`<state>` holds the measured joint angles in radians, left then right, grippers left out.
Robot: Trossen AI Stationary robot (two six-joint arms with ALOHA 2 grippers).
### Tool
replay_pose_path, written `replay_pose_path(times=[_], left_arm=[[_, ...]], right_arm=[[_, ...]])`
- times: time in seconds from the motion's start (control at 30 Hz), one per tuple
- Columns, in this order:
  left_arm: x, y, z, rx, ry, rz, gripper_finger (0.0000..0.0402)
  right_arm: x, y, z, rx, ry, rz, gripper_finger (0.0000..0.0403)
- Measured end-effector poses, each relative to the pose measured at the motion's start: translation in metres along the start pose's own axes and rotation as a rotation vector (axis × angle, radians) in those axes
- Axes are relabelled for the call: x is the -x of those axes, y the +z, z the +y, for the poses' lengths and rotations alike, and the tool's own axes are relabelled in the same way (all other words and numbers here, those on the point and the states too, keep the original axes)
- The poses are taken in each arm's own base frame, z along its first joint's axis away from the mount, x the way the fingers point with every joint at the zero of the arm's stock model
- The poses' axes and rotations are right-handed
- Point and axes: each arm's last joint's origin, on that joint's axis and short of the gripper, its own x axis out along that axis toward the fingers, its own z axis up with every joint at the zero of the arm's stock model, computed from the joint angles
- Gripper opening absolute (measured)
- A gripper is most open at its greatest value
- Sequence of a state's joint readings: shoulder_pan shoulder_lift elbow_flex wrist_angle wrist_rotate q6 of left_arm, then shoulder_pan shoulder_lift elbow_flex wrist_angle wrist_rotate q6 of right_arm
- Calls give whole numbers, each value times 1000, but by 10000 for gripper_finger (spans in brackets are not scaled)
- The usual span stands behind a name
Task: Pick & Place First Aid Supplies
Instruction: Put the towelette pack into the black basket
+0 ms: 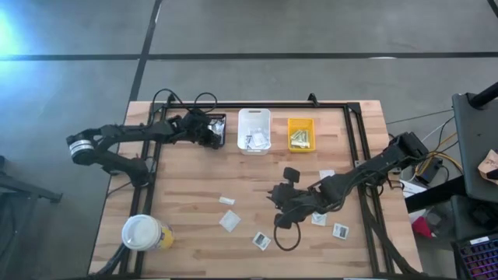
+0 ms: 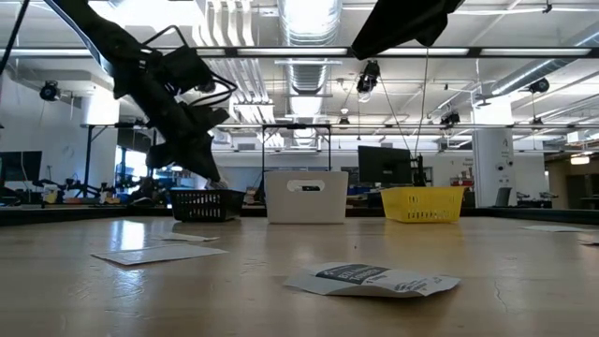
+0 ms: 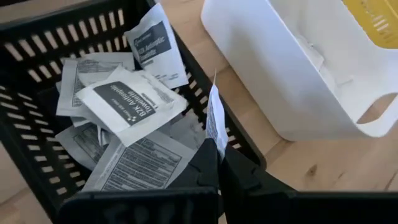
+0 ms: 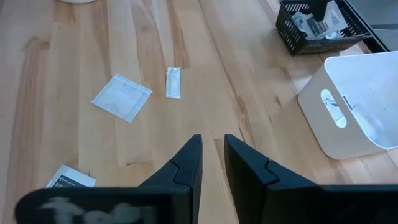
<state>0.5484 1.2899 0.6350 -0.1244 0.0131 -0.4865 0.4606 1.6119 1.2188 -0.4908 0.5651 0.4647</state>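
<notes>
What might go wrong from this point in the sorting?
1. The left gripper pinches a thin packet by one edge above the black bin; released here, it may catch on the rim or land beside the white bin.
2. The right gripper, fingers apart and empty, hangs over bare wood; the loose flat packets lie flush on the table and may slide instead of lifting.

**Two dark arms, one silver band**

Both arms are black and jointed; the left arm (image 1: 117,140) carries a silvery band near its base; the right arm (image 1: 366,175) trails looped black cables; fingers (image 4: 186,165) are matte black, angular, tapering.
</notes>
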Motion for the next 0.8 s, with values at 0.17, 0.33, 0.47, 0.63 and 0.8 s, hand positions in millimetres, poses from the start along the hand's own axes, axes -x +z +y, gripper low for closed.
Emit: replay_pose_path(times=[0.17,0.33,0.47,0.63,0.8], left_arm=[[0,0,0,-18,13,-8,7],[0,1,1,-20,50,-28,35],[1,4,1,-19,57,-42,66],[4,14,-4,-53,46,-69,96],[11,30,-12,-102,35,-97,103]], right_arm=[[-1,-1,0,2,-1,4,73],[-2,-4,0,-22,12,18,77],[-3,-7,0,-34,11,26,75],[-5,-11,-1,-39,8,38,65],[-4,-13,1,-34,15,41,58]])
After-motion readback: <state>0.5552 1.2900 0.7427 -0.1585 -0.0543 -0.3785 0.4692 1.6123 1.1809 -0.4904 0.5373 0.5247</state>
